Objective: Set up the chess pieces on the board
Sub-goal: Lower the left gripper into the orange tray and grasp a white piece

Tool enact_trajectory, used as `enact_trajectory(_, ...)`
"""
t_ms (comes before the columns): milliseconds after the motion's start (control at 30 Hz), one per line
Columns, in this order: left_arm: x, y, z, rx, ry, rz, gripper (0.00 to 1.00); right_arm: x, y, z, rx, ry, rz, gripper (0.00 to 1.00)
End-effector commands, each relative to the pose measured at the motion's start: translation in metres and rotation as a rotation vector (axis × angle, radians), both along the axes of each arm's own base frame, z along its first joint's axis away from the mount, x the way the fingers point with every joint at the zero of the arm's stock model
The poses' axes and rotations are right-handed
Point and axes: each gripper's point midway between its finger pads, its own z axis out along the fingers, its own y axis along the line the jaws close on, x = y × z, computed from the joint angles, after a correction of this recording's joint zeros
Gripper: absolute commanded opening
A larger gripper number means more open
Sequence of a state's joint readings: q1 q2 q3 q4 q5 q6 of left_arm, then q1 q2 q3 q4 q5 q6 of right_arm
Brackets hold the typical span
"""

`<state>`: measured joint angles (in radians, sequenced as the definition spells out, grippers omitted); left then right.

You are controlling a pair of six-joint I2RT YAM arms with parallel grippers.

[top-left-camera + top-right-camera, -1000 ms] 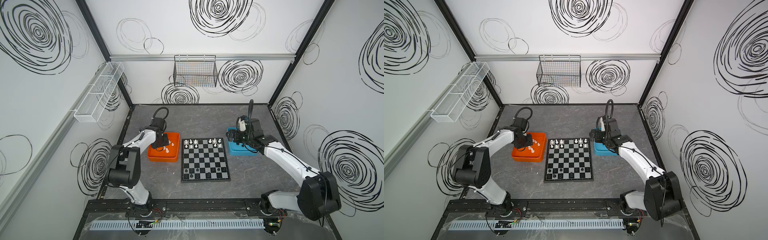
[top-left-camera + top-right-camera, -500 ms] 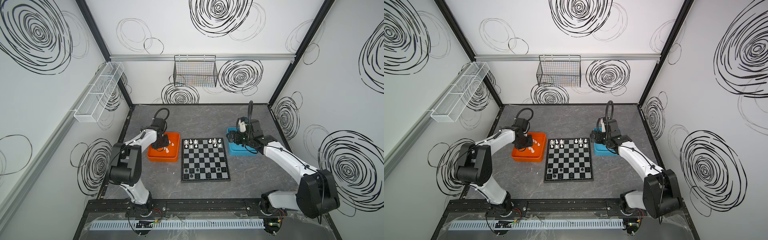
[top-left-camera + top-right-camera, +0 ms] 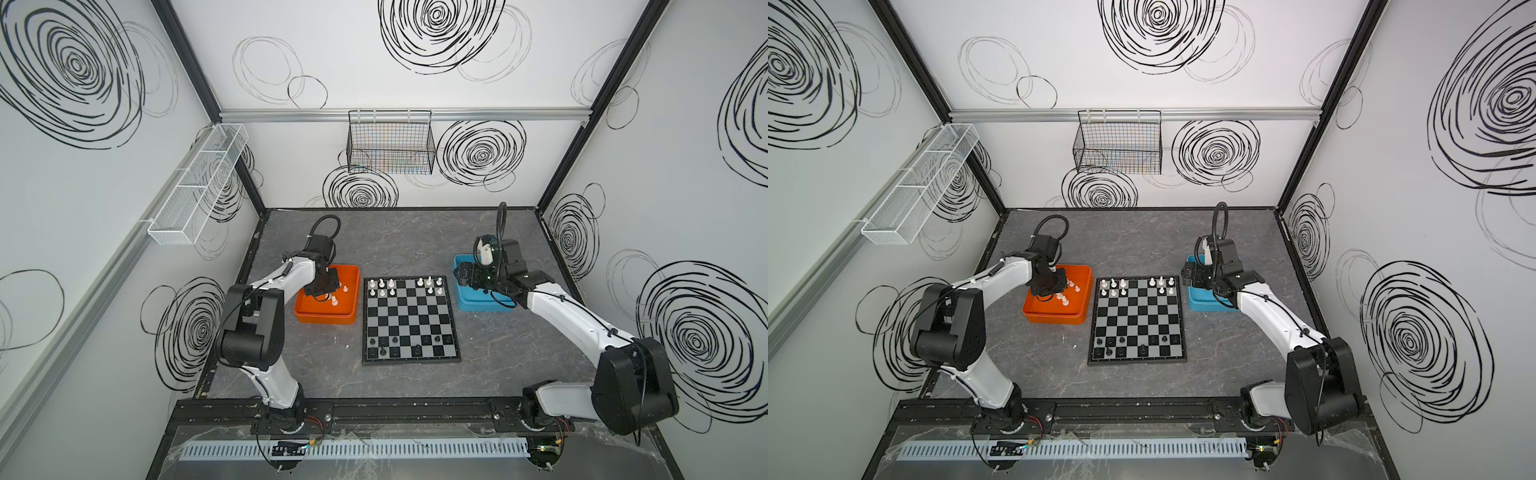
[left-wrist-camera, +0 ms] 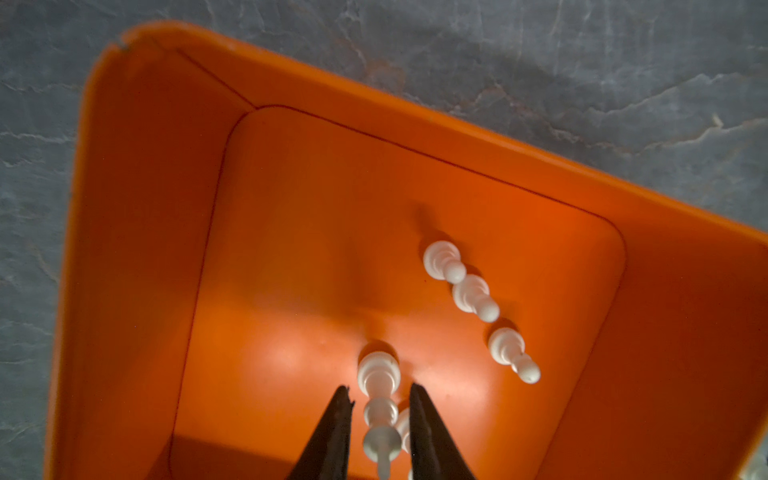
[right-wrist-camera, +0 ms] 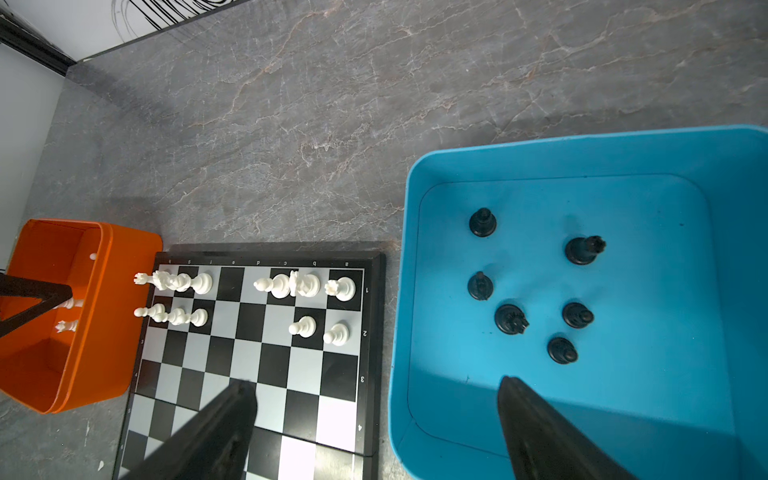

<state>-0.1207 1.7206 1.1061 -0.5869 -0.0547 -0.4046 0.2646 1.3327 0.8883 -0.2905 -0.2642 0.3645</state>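
The board [image 3: 409, 320] [image 3: 1136, 320] lies mid-table, with white chess pieces [image 3: 380, 284] on its far two rows and black ones [image 3: 399, 345] on the near rows. My left gripper [image 3: 328, 294] [image 3: 1054, 293] is down inside the orange tray [image 4: 145, 249]. Its jaws [image 4: 378, 395] stand narrowly open on either side of an upright white piece [image 4: 379, 374], with thin gaps showing. Several more white pieces [image 4: 471, 293] stand in that tray. My right gripper [image 3: 461, 276] [image 5: 376, 384] hangs wide open and empty over the gap between the board [image 5: 266, 374] and the blue tray [image 5: 623, 158], which holds several black pieces [image 5: 511, 319].
The orange tray [image 3: 324, 318] sits left of the board and the blue tray [image 3: 478, 305] right of it, both close to the board's far corners. A black wire basket [image 3: 390, 145] hangs on the back wall, and a white mesh shelf [image 3: 199, 187] on the left wall.
The left gripper's jaws have narrowed around the white piece in the orange tray. The right arm has hardly moved and stays wide open.
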Motion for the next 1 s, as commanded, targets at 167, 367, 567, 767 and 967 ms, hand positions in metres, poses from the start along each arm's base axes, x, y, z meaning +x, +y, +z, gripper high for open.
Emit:
enact_trajectory(167, 0.000, -0.002, -0.001, 0.023, 0.018, -0.003, 0.27, -0.007, -0.003, -0.013, -0.011, 0.047, 0.004, 0.95)
enact_trajectory(367, -0.002, -0.001, -0.003, 0.031, 0.025, -0.006, 0.24, -0.008, -0.005, -0.014, -0.010, 0.054, 0.002, 0.95)
enact_trajectory(567, -0.004, 0.000, -0.002, 0.038, 0.027, -0.007, 0.15, -0.008, -0.005, -0.015, -0.010, 0.060, 0.004, 0.95)
enact_trajectory(767, -0.003, 0.002, 0.007, 0.043, 0.014, -0.003, 0.10, -0.007, -0.006, -0.012, -0.011, 0.058, 0.002, 0.94)
enact_trajectory(967, -0.002, 0.003, 0.012, 0.050, 0.009, -0.010, 0.07, -0.008, -0.005, -0.013, -0.008, 0.061, 0.004, 0.95)
